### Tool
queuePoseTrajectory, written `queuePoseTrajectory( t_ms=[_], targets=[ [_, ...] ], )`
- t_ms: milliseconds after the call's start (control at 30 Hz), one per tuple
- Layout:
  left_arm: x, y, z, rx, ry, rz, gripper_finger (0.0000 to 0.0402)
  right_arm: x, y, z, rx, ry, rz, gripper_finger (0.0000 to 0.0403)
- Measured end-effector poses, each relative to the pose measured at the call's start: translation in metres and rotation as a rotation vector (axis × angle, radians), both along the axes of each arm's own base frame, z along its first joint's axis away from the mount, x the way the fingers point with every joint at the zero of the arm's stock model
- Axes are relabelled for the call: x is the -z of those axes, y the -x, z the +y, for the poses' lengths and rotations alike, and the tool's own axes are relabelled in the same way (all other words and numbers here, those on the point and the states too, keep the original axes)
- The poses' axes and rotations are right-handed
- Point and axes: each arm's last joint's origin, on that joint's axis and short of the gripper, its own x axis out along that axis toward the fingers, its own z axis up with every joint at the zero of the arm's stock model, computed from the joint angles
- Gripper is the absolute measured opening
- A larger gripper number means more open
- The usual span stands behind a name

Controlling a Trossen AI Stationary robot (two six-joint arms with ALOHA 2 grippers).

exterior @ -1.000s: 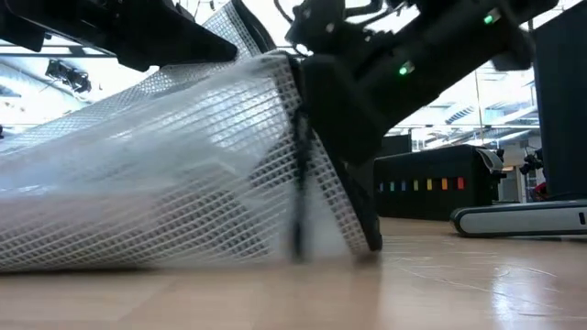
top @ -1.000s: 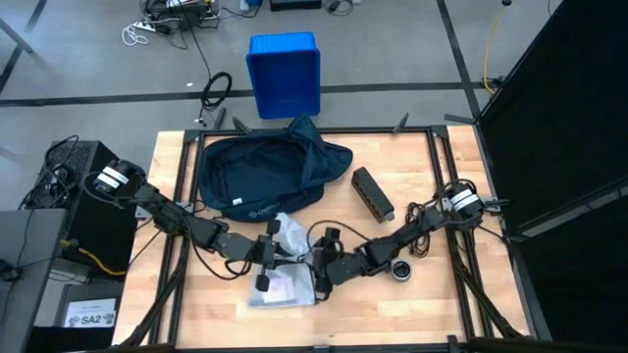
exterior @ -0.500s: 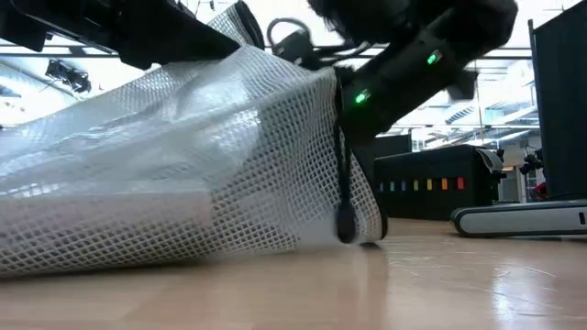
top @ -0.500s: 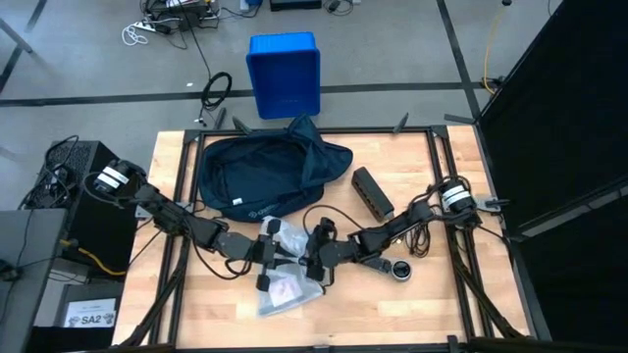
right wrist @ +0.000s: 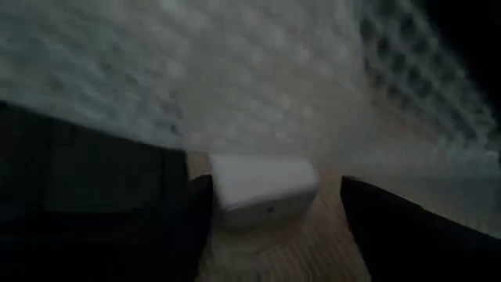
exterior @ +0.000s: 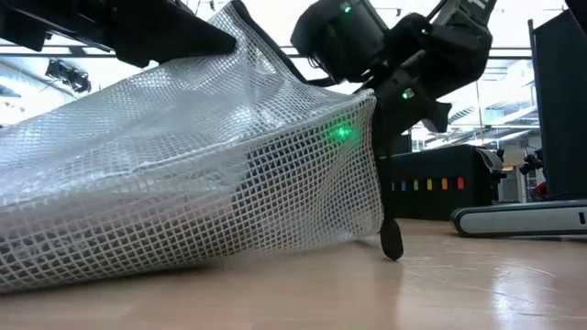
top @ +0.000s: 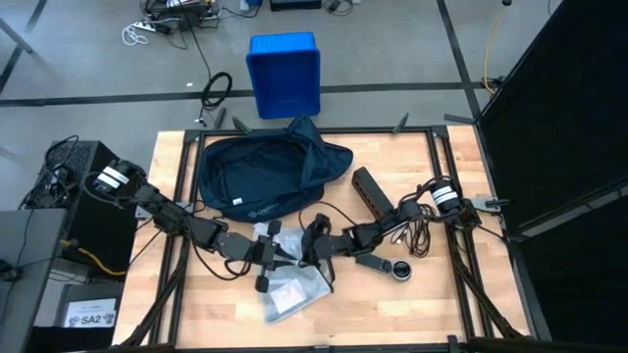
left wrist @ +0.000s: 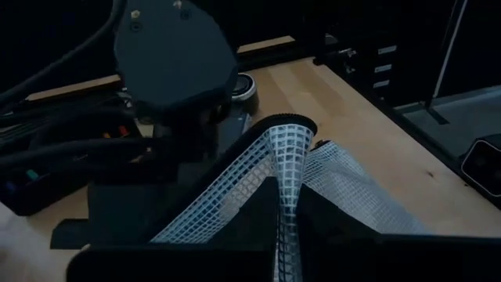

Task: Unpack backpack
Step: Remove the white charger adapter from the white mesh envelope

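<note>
My left gripper is clamped tight on the rim of a clear mesh pouch, holding that rim lifted while the rest of the pouch lies on the table, just in front of the backpack. The backpack sits slumped and open at the far middle of the table, well behind my 2 grippers. My right gripper is just beside the left one, pushed into the pouch's mouth; through its own camera I see my 2 dark fingers spread wide either side of a small white block inside the pouch, not touching it. So I judge that I am emptying the pouch that belongs to the backpack's load, with the white block as the item to fetch. Next I should ease the right gripper forward until the block sits between the fingers, close on it gently, then draw it out along the mouth while the left keeps the rim up. A dark bar and a small round thing lie to the right of the pouch.
</note>
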Motion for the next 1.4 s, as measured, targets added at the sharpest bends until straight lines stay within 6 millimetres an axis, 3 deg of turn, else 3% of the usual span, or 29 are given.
queuePoseTrajectory(
  t_ms=[300,400,600,867,1100,1400],
  targets=[
    [0.000,0.000,0.000,0.000,0.001,0.000,0.0000,0.001,0.001,0.001,-0.069,-0.031,0.031,0.0042],
    [0.000,0.000,0.000,0.000,0.000,0.001,0.0000,0.001,0.001,0.004,-0.096,-0.007,0.037,0.0009],
    [0.001,0.000,0.000,0.000,-0.006,0.012,0.0000,-0.003,0.002,0.009,-0.130,0.013,0.026,0.0056],
    [0.001,0.000,0.000,0.000,-0.012,0.015,0.0000,-0.032,0.003,0.033,-0.245,0.091,-0.108,0.0148],
    [-0.001,0.000,-0.001,0.014,-0.024,-0.017,0.0000,-0.050,-0.007,0.047,-0.280,0.111,-0.123,0.0230],
    [-0.003,-0.001,-0.001,0.027,-0.035,-0.039,0.0000,-0.053,-0.009,0.052,-0.289,0.110,-0.119,0.0264]
  ],
)
